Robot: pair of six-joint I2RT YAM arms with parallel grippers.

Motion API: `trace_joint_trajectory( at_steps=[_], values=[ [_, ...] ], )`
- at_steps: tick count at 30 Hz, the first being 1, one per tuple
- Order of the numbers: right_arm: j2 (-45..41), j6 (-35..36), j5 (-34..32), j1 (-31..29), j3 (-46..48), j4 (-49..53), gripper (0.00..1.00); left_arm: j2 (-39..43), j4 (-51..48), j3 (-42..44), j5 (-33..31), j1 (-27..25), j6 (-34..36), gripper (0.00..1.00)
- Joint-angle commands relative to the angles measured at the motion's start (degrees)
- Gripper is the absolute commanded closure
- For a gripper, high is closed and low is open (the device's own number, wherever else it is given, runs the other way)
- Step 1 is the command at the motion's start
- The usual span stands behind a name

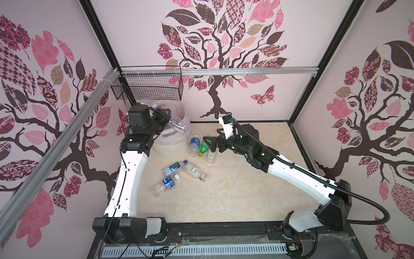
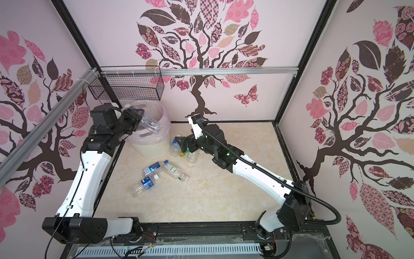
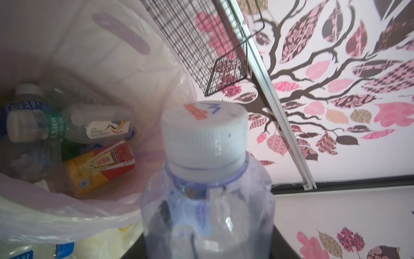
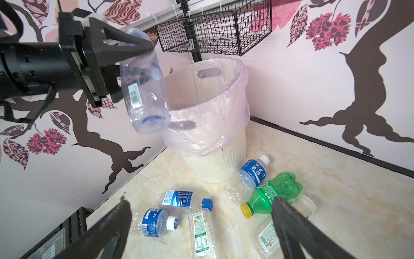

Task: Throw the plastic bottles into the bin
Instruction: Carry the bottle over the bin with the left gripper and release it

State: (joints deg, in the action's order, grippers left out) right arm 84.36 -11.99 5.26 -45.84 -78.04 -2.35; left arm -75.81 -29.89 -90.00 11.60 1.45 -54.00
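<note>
Right wrist view: left gripper [image 4: 136,43] is clamped on the clear bottle [image 4: 143,94] high up, near its neck. The body hangs base-down and tilted beside the bin [image 4: 215,161]. We take the neck hold as deliberate: the long body swings free and can drop clear of the fingers.

In both top views this bottle sits in the upper left of the frame, over the bin's mouth [image 1: 183,114] and close to its right rim. Release looks like the step in hand.

Right gripper [image 1: 208,143], centre of the frame, has its jaws wide apart and empty. It is poised high over the green bottle [image 1: 203,148], which lies just beside the bin's base. We judge that one the next pick.

Three more bottles lie on the floor, near each other, below centre: [image 1: 193,143], [image 1: 172,168], [image 1: 195,171], [image 1: 167,185].

Left wrist view: bottles already lie in the bin, among them an orange-red labelled one [image 3: 100,166].

Hard to make out:
- The left gripper's far finger is behind the held bottle.
- The held bottle's cap [image 3: 205,139] blocks much of the left wrist view, so we cannot count what the bin holds.
- A right finger [image 4: 291,224] covers part of a white-capped bottle [image 4: 266,240].
- In the top views the gripper hides much of the green bottle.
</note>
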Motion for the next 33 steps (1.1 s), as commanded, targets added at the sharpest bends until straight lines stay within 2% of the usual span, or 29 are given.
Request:
trace_joint_trajectory(
  at_steps=[1,4,9,17,20,22,24,33],
  values=[
    [2.0,0.0,1.2,-0.2,-3.8,0.3,0.0,-0.1,0.0,-6.8,1.8,3.7,-0.3,0.5],
    [2.3,-0.4,1.7,-0.2,-4.1,0.2,0.0,-0.8,2.2,-11.3,1.7,6.5,-2.2,0.5],
    [1.6,-0.4,1.3,-0.2,-2.1,-0.2,0.01,-2.2,3.6,-17.9,-0.1,7.2,-2.0,0.5],
    [0.8,-0.6,1.2,-0.3,-0.2,-0.1,0.01,-9.5,7.6,-13.4,0.4,7.3,-4.0,0.5],
    [0.1,-0.8,1.3,-0.2,0.7,0.1,0.01,-15.9,1.4,-16.7,3.1,7.8,-4.6,0.35],
    [-0.6,-1.1,1.3,-0.3,1.7,0.1,0.0,-18.0,-2.1,-18.2,3.9,7.9,-4.2,0.2],
    [-1.3,-1.3,1.1,-0.3,2.7,-0.2,0.01,-16.8,-0.7,-16.2,4.2,7.9,-4.7,0.04],
    [-2.0,-2.6,1.8,-0.3,4.6,-1.0,0.0,-8.4,0.7,-13.0,5.6,7.6,-1.1,0.03]
  ],
)
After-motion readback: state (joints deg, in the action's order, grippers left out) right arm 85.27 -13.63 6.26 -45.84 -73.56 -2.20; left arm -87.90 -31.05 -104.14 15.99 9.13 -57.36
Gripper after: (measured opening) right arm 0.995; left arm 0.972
